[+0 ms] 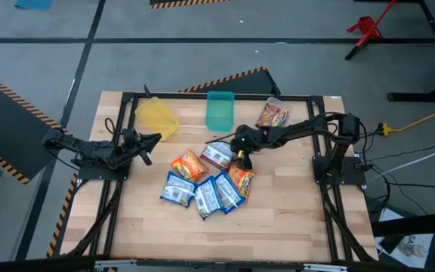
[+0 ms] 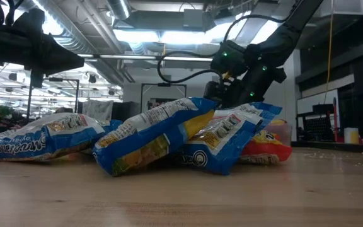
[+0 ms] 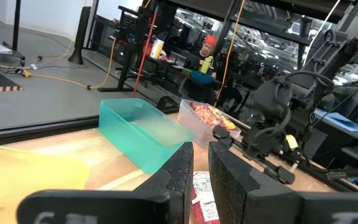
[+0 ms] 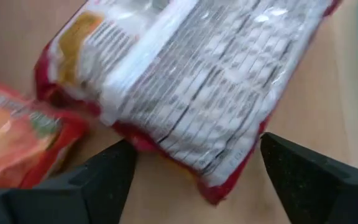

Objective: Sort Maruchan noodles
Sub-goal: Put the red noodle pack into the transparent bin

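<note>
Several Maruchan packets lie in a loose heap at the table's middle: a red/silver one (image 1: 217, 155), orange ones (image 1: 189, 165) (image 1: 241, 178), and blue-and-white ones (image 1: 178, 190) (image 1: 216, 195). One more packet (image 1: 272, 115) lies in the clear bin. My right gripper (image 1: 242, 153) is open just above the red/silver packet (image 4: 185, 81). Its fingers (image 4: 107, 177) stand on either side of the packet's near end without clearly touching it. My left gripper (image 1: 146, 143) is shut and empty, held over the table's left side near the yellow bin.
Three bins stand along the far edge: yellow (image 1: 157, 117), teal (image 1: 219, 110) and clear (image 1: 278, 106). In the low view the blue packets (image 2: 150, 135) are piled in front of the right gripper (image 2: 232, 85). Bare wood lies near the front edge.
</note>
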Controlling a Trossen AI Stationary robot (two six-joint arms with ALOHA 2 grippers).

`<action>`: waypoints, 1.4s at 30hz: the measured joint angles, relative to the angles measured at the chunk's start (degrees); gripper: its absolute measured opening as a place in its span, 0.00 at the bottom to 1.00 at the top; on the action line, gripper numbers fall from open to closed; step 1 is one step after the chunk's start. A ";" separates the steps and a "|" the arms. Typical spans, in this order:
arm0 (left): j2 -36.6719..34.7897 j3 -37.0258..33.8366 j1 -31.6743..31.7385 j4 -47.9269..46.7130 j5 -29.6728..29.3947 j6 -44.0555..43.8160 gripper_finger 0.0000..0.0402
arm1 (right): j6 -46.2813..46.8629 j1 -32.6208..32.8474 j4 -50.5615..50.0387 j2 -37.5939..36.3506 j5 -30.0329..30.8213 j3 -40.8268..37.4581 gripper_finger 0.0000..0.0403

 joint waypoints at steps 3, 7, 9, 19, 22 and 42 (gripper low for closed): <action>0.01 -0.01 -0.02 -0.01 0.00 0.00 0.11 | 0.65 -0.23 0.08 0.05 1.14 1.02 0.71; 0.01 0.00 0.00 0.00 0.00 -0.02 0.11 | 0.74 -0.23 -0.59 0.05 3.98 1.18 0.59; 0.01 -0.01 0.00 0.00 0.00 -0.02 0.11 | 0.87 -0.23 -1.20 0.05 4.45 1.18 0.52; 0.00 -0.01 0.00 0.00 0.02 -1.82 0.11 | 0.70 -0.21 -2.86 0.03 6.44 1.18 0.09; 0.00 0.00 0.00 0.00 0.09 -1.92 0.11 | 2.09 -0.21 -3.37 0.03 6.48 1.18 0.02; 0.01 -0.03 0.00 1.18 -8.87 -9.54 0.11 | 9.24 -0.17 -8.83 -12.03 9.56 1.18 0.00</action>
